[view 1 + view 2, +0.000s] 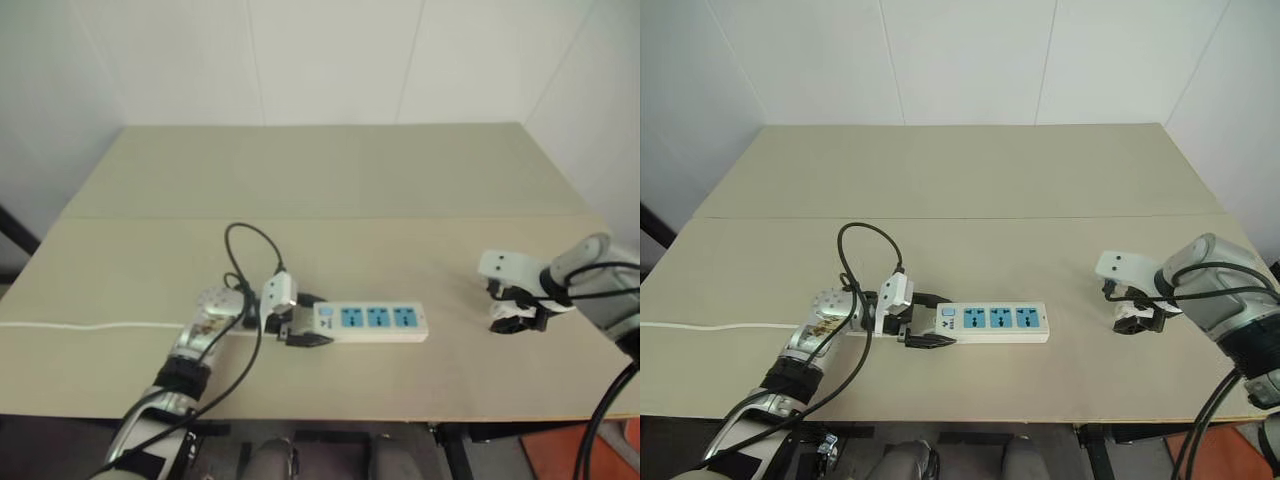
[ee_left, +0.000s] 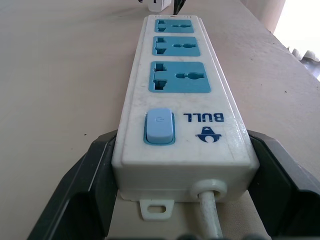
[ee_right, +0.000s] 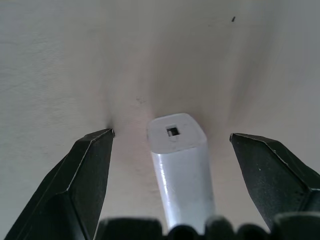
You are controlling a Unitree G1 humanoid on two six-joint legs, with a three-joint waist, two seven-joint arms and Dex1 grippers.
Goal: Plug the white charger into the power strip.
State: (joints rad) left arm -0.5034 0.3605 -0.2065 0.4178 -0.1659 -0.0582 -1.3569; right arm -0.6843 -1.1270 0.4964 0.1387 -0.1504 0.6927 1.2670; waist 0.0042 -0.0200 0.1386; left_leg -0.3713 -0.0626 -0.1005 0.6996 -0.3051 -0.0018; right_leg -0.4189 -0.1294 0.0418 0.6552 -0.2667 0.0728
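Left tool (image 1: 925,320) clamps the power strip's (image 1: 995,322) switch end; I see right tool (image 3: 172,150) spread wide, straddling the white charger (image 3: 181,165) without contact

Beige table (image 1: 970,180) w/ seam across; power strip (image 1: 990,322) lies flat near front edge, thin cord (image 1: 710,326) runs off left; charger (image 3: 181,165) at right

Even, soft, diffuse light on the table (image 1: 350,180); no glare. Faint soft shadows beside the power strip (image 1: 370,322). Left wrist view: blown-out bright patch past the strip's far end. Right wrist view: soft shadow around the white charger (image 3: 182,165), finger edges slightly blurred.
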